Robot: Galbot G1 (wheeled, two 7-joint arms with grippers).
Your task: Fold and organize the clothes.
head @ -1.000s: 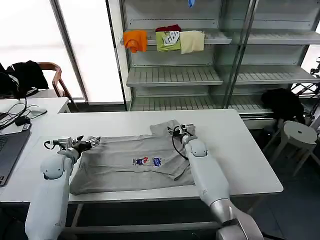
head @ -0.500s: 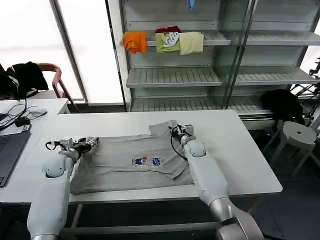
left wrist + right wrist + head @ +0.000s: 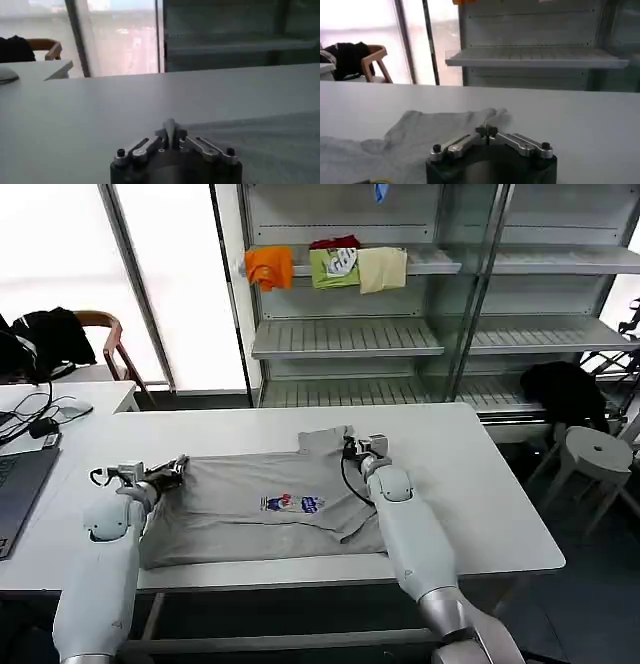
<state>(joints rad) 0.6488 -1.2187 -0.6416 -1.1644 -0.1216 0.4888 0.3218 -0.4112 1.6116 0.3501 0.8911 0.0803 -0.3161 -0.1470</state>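
Note:
A light grey short-sleeved shirt [image 3: 260, 514] with a small multicoloured chest print [image 3: 292, 503] lies spread on the white table [image 3: 480, 484]. At the shirt's left far corner, my left gripper [image 3: 178, 469] is shut on the cloth. The left wrist view shows the jaws [image 3: 170, 131] closed with a ridge of grey fabric [image 3: 260, 142] pinched between them. My right gripper [image 3: 350, 447] is shut on the shirt's far right edge, where a flap of cloth bunches up. In the right wrist view, the grey shirt [image 3: 435, 132] is nipped at its edge by the right gripper [image 3: 486, 131].
Metal shelving behind the table holds orange [image 3: 270, 266], green [image 3: 337, 264] and cream [image 3: 383, 268] folded clothes. A laptop [image 3: 15, 484] and cables lie on a desk at left. A stool [image 3: 597, 449] stands at right. Bare tabletop lies right of the shirt.
Both grippers have closed on the cloth, and the shirt with its print has stayed roughly in place.

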